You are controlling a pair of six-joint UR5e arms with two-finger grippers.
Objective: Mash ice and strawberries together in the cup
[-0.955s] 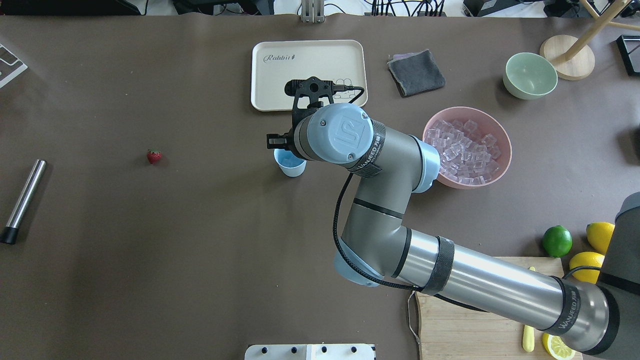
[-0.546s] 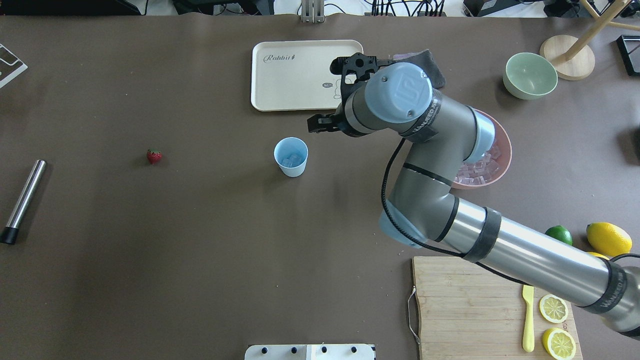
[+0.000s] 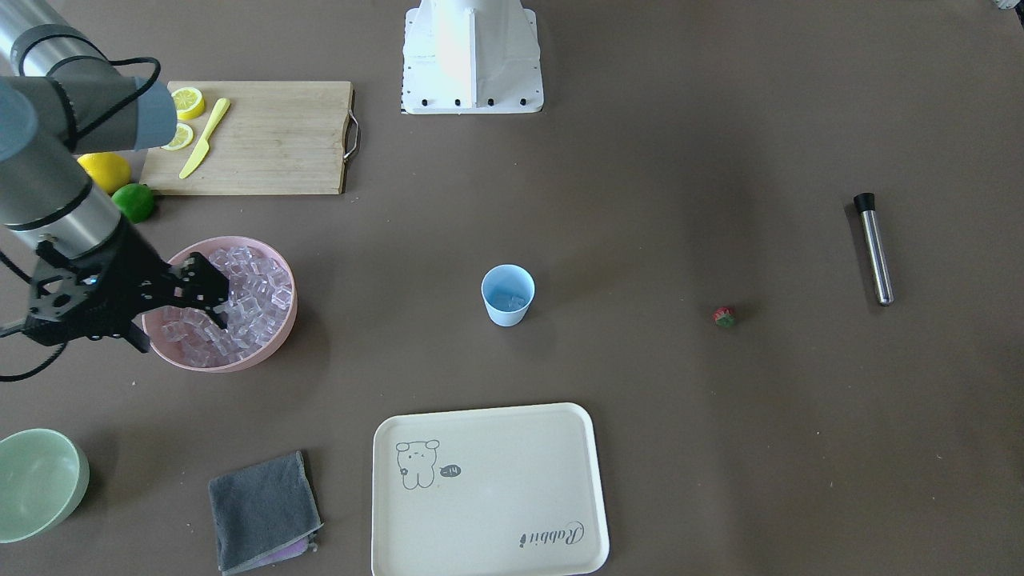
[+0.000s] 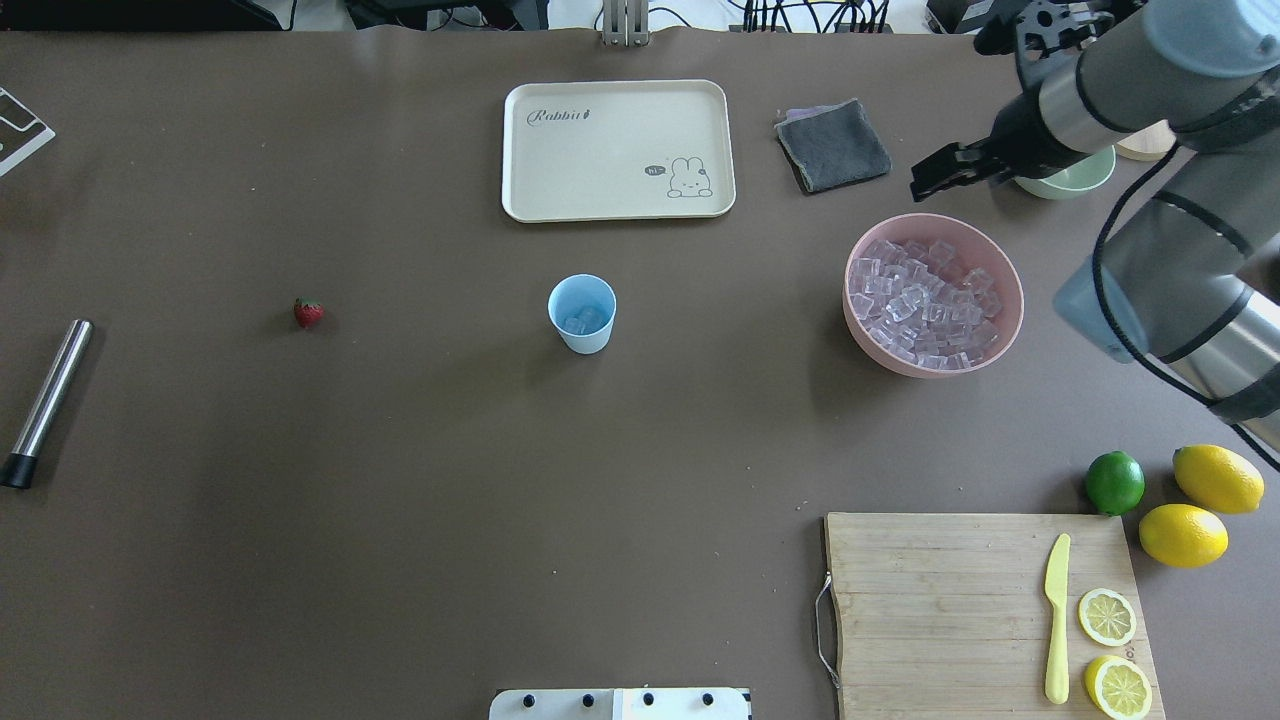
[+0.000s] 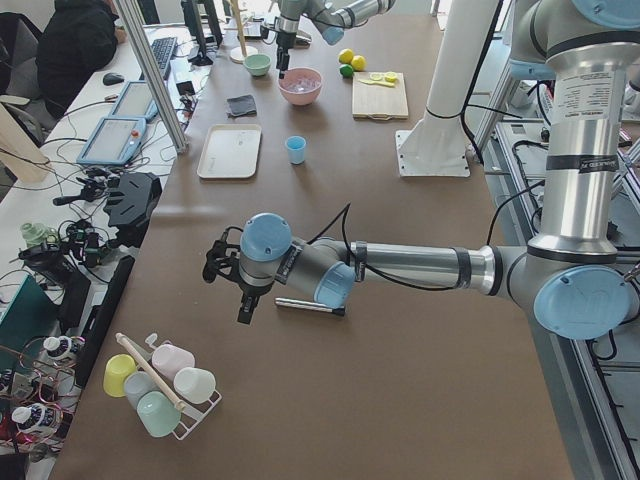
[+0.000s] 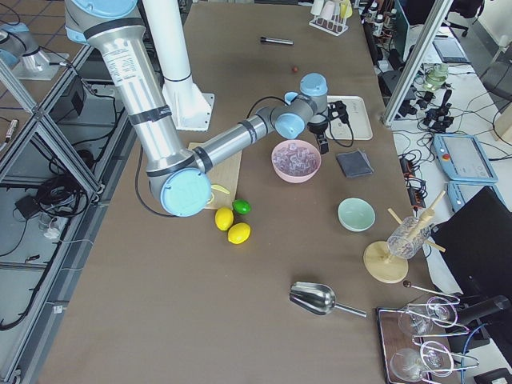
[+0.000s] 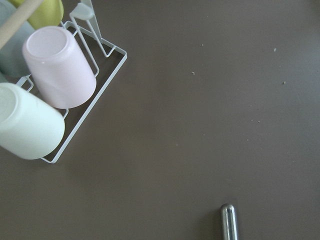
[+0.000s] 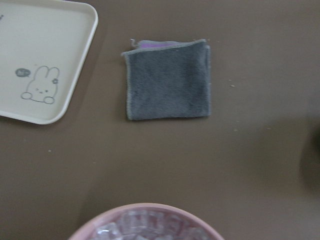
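Observation:
The light-blue cup [image 4: 581, 312] [image 3: 507, 294] stands upright mid-table with a few ice cubes [image 4: 583, 321] in its bottom. Many more ice cubes [image 4: 926, 298] fill the pink bowl [image 4: 936, 371] to its right. The strawberry [image 4: 308, 312] [image 3: 725, 317] lies alone on the table, far left of the cup. My right gripper [image 4: 930, 176] [image 3: 218, 302] hangs open and empty over the bowl's far rim. My left gripper [image 5: 243, 308] shows only in the exterior left view, near the steel muddler [image 4: 45, 400]; I cannot tell whether it is open or shut.
A cream tray [image 4: 618, 150] and a grey cloth [image 4: 833, 145] lie beyond the cup. A pale green bowl [image 3: 36, 480] stands past the pink one. A cutting board [image 4: 960, 600] holds a yellow knife and lemon slices, with a lime [image 4: 1114, 482] and lemons beside it. A cup rack [image 7: 50, 95] stands at the left end.
My right arm has swung away from above the cup, to the right and toward the table's far side, over the pink bowl. The cup now shows ice inside.

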